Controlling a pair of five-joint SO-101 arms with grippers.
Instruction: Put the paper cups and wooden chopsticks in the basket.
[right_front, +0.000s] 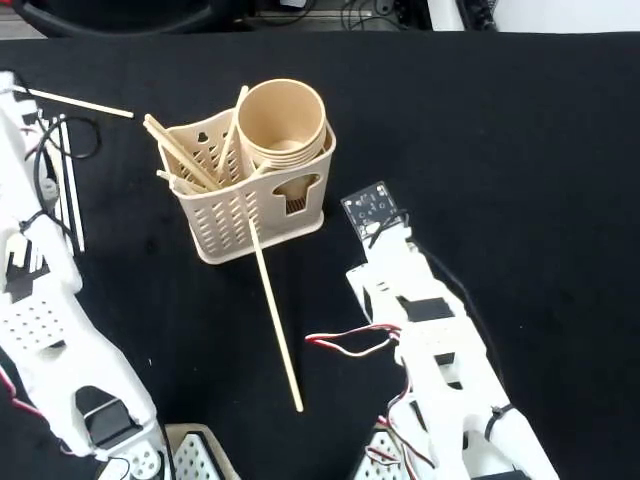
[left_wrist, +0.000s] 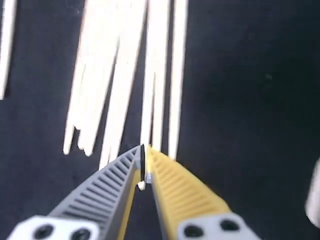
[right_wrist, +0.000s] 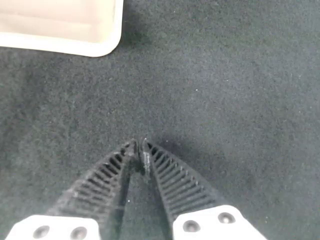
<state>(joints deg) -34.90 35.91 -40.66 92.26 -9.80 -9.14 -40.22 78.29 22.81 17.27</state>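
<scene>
Your left arm (right_front: 45, 330) is sitting at nine o'clock, left gripper (left_wrist: 145, 152) shut and empty; your right arm (right_front: 430, 340) is resting at five o'clock, right gripper (right_wrist: 138, 146) closed.

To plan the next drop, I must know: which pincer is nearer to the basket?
Right. The right pincer hangs just beside a corner of the basket. The left pincer, shut and empty, is far off at the left edge of the table.

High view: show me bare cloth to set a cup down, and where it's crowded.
Bare: the cloth right of the basket, beyond the right arm; also the strip between the left arm and the stray chopstick. Crowded: the left edge, with loose chopsticks.
</scene>
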